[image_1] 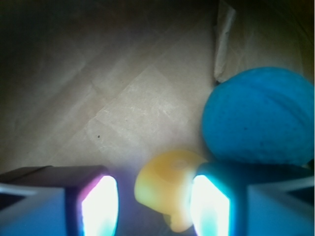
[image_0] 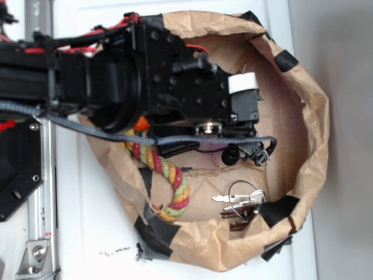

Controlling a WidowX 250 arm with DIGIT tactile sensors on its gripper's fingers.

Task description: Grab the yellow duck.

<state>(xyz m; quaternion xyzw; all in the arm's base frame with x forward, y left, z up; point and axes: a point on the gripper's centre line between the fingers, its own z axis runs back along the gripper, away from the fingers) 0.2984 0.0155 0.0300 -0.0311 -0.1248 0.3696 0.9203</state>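
Mid-grasp, by the look of it: end effector [image_1: 154,204] lowered into a brown paper bag [image_0: 309,134], fingers [image_1: 101,204] spread with the yellow duck [image_1: 165,187] sitting in the gap between them, nearer the right-hand finger and possibly touching it, clearly apart from the left-hand one. Not yet pinched. Next move, judged from this: squeeze shut on the duck without sliding off it, perhaps after a small shift to centre it, then lift straight up clear of the bag wall. Some risk of nudging the blue ball [image_1: 258,115], pressed close beside the duck and looming over the right-hand finger. Duck smooth, rounded, pale yellow and glossy, likely slippery and a little squashy under pressure; beak and eye not visible from the wrist view. Ball matte, slightly grainy, with a faint seam. Bag floor creased kraft paper, soft-folded, rim rolled down and patched with black tape [image_0: 152,230]. From outside, duck and ball hidden under the black arm [image_0: 116,76]; visible instead a braided rope toy [image_0: 169,181] in red, yellow and green, rough and twisted, and a bunch of metal keys [image_0: 240,204] on a wire ring, all lying inside the bag on a white table [image_0: 87,221].
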